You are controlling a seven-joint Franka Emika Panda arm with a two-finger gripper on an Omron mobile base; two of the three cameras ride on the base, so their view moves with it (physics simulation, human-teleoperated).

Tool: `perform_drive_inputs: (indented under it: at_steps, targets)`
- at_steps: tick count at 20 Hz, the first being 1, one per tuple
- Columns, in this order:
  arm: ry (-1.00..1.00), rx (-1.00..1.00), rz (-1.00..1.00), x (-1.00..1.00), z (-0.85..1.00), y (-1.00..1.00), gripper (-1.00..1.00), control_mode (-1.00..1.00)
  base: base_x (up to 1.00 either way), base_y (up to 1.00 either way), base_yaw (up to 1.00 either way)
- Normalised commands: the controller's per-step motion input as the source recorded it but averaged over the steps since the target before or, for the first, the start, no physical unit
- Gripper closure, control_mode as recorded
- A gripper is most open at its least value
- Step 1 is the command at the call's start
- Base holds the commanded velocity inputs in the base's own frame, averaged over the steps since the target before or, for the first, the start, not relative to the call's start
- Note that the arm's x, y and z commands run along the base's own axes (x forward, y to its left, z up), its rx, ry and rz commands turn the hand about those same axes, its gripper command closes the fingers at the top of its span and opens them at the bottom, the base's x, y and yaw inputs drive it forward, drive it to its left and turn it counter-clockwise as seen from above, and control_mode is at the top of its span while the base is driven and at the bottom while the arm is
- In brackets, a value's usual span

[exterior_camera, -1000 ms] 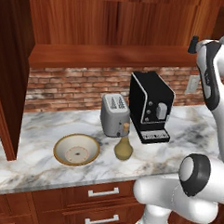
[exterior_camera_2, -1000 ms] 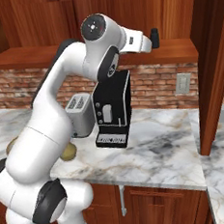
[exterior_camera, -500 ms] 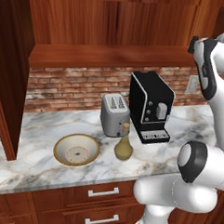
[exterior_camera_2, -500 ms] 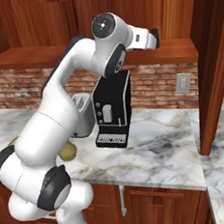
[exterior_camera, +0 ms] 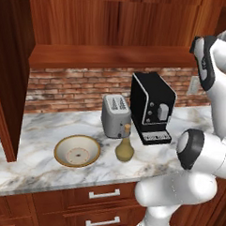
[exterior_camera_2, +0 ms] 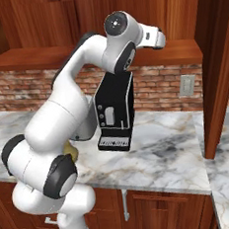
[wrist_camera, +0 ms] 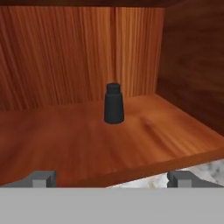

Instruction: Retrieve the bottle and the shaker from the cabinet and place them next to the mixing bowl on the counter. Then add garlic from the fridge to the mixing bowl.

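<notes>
Standing upright on the cabinet (wrist_camera: 65, 131) shelf, well back from its front edge, the shaker (wrist_camera: 113, 103) faces the pincer (wrist_camera: 113, 178), whose tips are spread wide apart and empty. Bottle (exterior_camera: 125, 147) rests on the marble surface (exterior_camera: 32, 164) right of mixing bowl (exterior_camera: 77, 150), in front of toaster (exterior_camera: 115, 116).

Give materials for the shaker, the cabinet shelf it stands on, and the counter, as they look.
Shaker: matte black, no glint; plastic or coated metal, can't tell which.
Cabinet shelf: reddish-brown wood, visible grain, slight satin sheen.
Counter: white stone with grey veins, likely polished marble.
</notes>
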Motion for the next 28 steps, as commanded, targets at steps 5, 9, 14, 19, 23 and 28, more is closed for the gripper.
perform_drive_inputs:
  at_steps: [5,9,14,19,23,28]
  targets:
    - [0.0,0.0,0.0,0.31,-0.01,-0.05,-1.0,-1.0,0.0,0.0,0.0]
    - [0.0,0.0,0.0,0.23,-0.05,0.0,-1.0,-1.0,0.0,0.0,0.0]
    - [0.0,0.0,0.0,0.2,-0.05,0.0,-1.0,-1.0,0.0,0.0,0.0]
    - [0.0,0.0,0.0,0.21,-0.09,-0.03,-1.0,-1.0,0.0,0.0,0.0]
    - [0.0,0.0,0.0,0.22,-0.06,-0.09,-1.0,-1.0,0.0,0.0,0.0]
    - [0.0,0.0,0.0,0.24,-0.03,-0.1,-1.0,-1.0,0.0,0.0,0.0]
